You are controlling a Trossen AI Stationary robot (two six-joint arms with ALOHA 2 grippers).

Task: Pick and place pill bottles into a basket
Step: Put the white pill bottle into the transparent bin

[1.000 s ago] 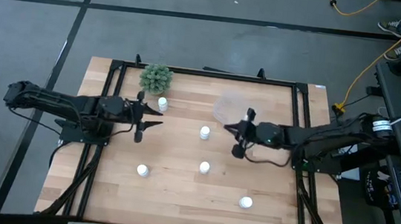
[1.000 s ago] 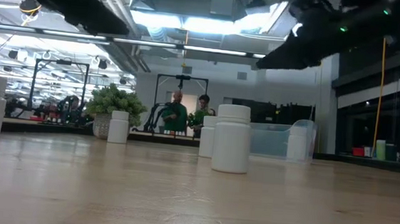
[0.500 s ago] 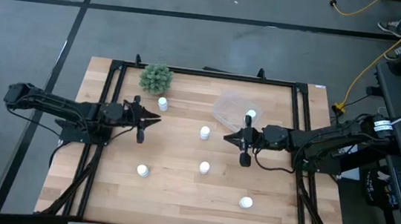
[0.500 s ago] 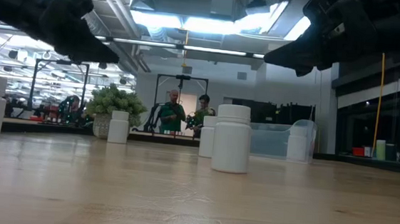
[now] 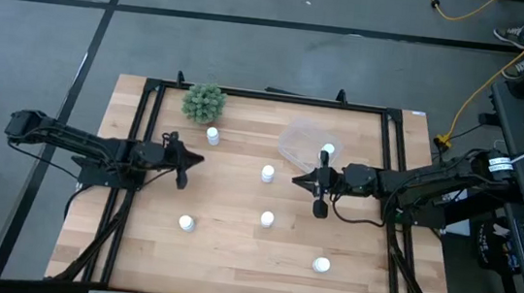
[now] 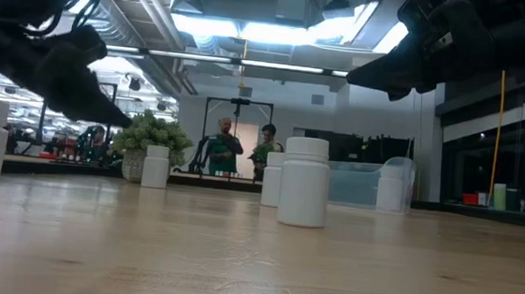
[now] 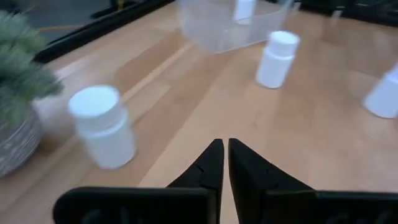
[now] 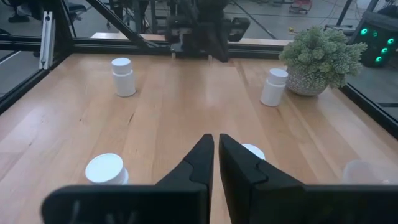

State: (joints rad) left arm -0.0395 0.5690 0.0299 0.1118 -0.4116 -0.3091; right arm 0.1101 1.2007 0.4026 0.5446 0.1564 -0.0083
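One small white cylindrical pill bottle point(image 5: 327, 150) stood inside the shallow clear plastic basket point(image 5: 299, 143), and five more waited outside it on the pale wooden desk point(image 5: 231, 251). Taking the basket as the landmark, one bottle point(image 5: 267, 173) stood just beside its near corner, another point(image 5: 212, 135) sat well off beside the green bushy plant in its grey pot point(image 5: 204, 102), and three lay farther from the basket toward the desk's front: one point(image 5: 267, 219), one point(image 5: 186, 222) and one point(image 5: 321, 265).

The left gripper point(image 7: 222, 163) hung low over bare desk, well apart from the basket and near the bottle by the plant; its fingers point(image 7: 208, 167) were pressed together with nothing between them. The right gripper point(image 8: 215, 160) hovered just beside the basket, fingers point(image 8: 200, 163) likewise shut and empty.

Judging by this, the task was between picks, with most of it undone. The next move would call for one gripper to spread its fingers, line up over a bottle's cap, likely the one by the plant for the left arm, and descend without toppling it.
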